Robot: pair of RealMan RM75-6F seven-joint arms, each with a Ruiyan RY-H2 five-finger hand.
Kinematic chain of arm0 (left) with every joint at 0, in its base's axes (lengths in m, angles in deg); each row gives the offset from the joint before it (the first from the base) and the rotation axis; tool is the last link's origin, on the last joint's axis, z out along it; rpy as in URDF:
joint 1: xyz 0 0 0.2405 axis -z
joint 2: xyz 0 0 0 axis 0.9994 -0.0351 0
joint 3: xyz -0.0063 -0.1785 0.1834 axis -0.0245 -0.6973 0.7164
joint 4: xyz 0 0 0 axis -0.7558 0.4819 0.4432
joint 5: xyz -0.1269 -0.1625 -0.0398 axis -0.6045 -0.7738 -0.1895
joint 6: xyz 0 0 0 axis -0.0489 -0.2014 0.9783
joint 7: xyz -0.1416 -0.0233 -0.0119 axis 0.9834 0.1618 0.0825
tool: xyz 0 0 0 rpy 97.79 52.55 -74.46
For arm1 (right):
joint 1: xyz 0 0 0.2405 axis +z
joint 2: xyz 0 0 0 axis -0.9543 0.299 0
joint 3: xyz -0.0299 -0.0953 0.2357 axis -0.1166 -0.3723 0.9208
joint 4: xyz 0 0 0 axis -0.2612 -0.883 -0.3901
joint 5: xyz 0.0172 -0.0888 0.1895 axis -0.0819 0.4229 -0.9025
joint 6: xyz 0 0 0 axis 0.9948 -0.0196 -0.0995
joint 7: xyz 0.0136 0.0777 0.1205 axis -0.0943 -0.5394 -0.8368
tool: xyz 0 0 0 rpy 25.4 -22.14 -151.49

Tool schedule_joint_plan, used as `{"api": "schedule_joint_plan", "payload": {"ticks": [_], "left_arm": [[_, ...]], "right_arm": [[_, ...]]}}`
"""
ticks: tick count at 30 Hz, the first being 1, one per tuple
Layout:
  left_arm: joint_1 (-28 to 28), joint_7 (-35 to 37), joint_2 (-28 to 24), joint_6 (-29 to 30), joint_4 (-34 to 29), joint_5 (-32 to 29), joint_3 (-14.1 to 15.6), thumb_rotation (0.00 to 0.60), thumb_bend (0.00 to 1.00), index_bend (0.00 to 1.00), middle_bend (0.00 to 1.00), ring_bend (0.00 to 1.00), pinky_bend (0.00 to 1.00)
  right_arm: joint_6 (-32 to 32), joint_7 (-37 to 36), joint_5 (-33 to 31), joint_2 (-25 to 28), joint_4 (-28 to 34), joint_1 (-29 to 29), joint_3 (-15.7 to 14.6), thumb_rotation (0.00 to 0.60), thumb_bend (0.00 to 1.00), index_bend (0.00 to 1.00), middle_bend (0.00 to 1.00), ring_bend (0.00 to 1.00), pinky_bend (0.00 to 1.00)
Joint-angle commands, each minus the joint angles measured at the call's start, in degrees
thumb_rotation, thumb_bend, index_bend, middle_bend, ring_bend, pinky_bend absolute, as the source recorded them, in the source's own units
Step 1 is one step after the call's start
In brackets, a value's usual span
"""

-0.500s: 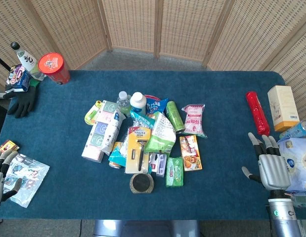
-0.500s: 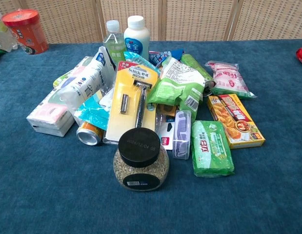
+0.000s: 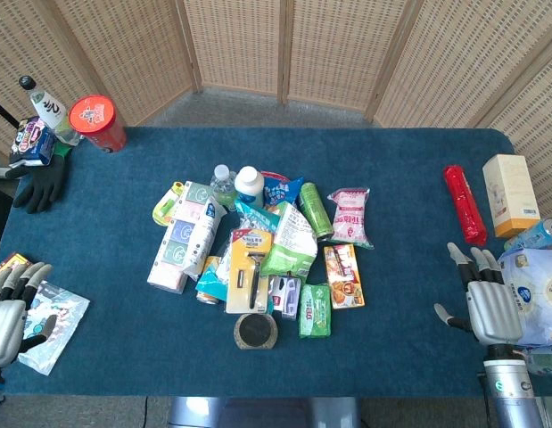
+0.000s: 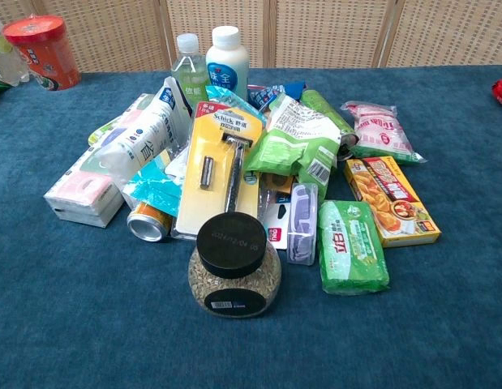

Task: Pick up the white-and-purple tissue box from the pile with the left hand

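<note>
The left hand (image 3: 10,314) sits at the lower left corner of the head view, palm down, fingers spread and pointing toward the top of the frame, holding nothing. It lies partly over a clear packet (image 3: 51,323) on the worktop (image 3: 391,178) and is well apart from the pile. The chest view does not show it.

The right hand (image 3: 486,301) is at the lower right of the head view, also released, fingers apart and pointing up the frame, just beside a white bag (image 3: 541,294) with a blue round label.

The tissue box (image 3: 180,237) lies at the left edge of the pile, left of centre in the head view, its long side running up and down the frame. In the chest view it shows at middle left, with a pink-and-white end face and a soft white pack leaning over its upper part.

Readable writing: a yellow razor card (image 4: 220,166) marked "Schick" in the pile's middle, and a dark-lidded jar (image 4: 233,266) in front of it with a stamped date on the lid, too small to read surely. A green pack (image 4: 352,246) carries Chinese characters. A red-lidded tub (image 3: 97,122) stands at upper left, a red tube (image 3: 464,203) and a cream box (image 3: 511,194) at right.
</note>
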Motion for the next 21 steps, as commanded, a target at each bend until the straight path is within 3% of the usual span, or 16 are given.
{"api": "schedule_joint_plan", "payload": {"ticks": [1,14,21], "left_arm": [[1.19,-2.39,1.68,-0.99,-0.89,-2.27,-1.45,0.6,0.4,0.0,0.09,0.02,0.0],[9.65,-12.5,15.48,-7.19,-0.4,-9.83,-6.57,0.6,0.3,0.0,0.07,0.05,0.0],[14.33,-11.74,17.19,-12.18,-0.03,-8.97,-7.41,0.6,0.3,0.0,0.08,0.05,0.0]], "right_arm": [[-0.15,-0.86,0.6,0.3,0.16,-0.14,-0.35,0.598,0.23,0.0,0.22,0.0,0.0],[-0.37,-5.3,2.14,2.35,-0.23,-1.44,-1.9,0.597,0.23,0.0,0.22,0.0,0.0],[0.02,-6.5,2.49,2.82,-0.55,-2.11,-2.24,0.596,0.23,0.0,0.22,0.0,0.0]]}}
